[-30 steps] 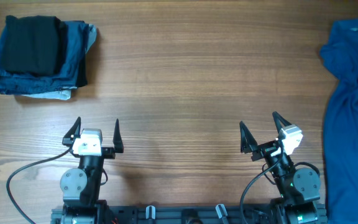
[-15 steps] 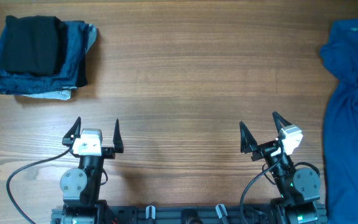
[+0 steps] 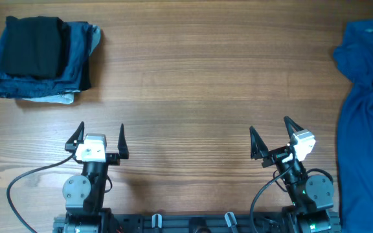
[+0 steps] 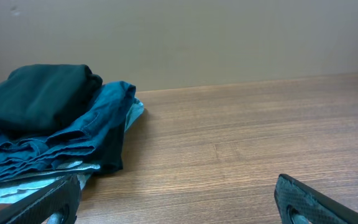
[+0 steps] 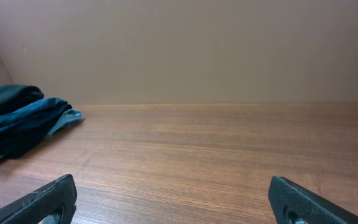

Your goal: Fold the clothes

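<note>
The blue polo shirt [image 3: 366, 123] lies rumpled along the right edge of the table [image 3: 193, 84], running off frame. The left gripper [image 3: 100, 133] and right gripper [image 3: 269, 128] are both spread wide and holding nothing. A folded dark stack [image 3: 41, 58] sits at the far left. Nothing's budged since a second ago.

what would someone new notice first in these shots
A big blue shirt lies unfolded along the right edge of the wooden table, partly cut off by the frame. At the far left corner sits a neat stack of folded clothes, black piece on top. The left claw and right claw stand open and empty near the front edge.
</note>
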Tool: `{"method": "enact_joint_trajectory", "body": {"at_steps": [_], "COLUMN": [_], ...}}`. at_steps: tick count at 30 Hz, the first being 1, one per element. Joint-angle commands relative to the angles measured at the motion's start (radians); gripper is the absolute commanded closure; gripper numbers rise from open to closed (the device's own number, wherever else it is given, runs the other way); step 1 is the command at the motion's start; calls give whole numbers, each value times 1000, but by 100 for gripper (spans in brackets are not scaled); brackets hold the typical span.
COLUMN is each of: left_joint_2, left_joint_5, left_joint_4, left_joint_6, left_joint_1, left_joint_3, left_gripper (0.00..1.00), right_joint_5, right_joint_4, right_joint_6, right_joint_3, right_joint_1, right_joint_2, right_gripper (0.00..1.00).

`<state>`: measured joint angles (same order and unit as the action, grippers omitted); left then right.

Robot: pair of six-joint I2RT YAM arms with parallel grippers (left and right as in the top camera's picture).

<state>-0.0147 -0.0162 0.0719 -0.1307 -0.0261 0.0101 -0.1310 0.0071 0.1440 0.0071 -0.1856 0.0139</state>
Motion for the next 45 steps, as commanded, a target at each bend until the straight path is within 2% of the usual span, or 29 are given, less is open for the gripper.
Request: {"method": "enact_joint_trajectory", "body": {"at_steps": [1, 12, 14, 20, 24, 26, 32, 35, 39, 43, 45], "left_joint_2": [2, 2, 2, 2, 2, 2, 2, 2, 2, 2, 2], "left_joint_5": [-13, -13, -13, -13, -13, -13, -13, -13, -13, -13, -13], "left_joint_4": [4, 4, 4, 4, 4, 4, 4, 4, 4, 4, 4], "left_joint_6": [-19, -19, -19, -19, -19, -19, -19, -19, -19, -19, -19], "left_joint_1": [-5, -5, -5, -5, -5, -5, -5, -5, -5, -5, -5], "left_joint_3": [-4, -4, -4, -4, -4, -4, -4, -4, -4, -4, -4], "left_gripper": [0, 0, 0, 0, 0, 0, 0, 0, 0, 0, 0], "right_joint_5": [-4, -5, 72, 104, 108, 108, 109, 117, 136, 277, 289], "right_joint_4": [3, 3, -3, 18, 8, -2, -91, -185, -311, -522, -632], "right_joint_6": [-13, -13, -13, -3, 113, 125, 104, 40, 30, -45, -80], "right_joint_3": [-2, -2, -2, -2, 16, 56, 300, 481, 740, 966, 1065], "right_joint_1": [-4, -4, -4, -4, -4, -4, -4, -4, -4, -4, 2], "right_joint_2": [0, 0, 0, 0, 0, 0, 76, 226, 474, 706, 835], "right_gripper": [0, 0, 0, 0, 0, 0, 0, 0, 0, 0, 0]}}
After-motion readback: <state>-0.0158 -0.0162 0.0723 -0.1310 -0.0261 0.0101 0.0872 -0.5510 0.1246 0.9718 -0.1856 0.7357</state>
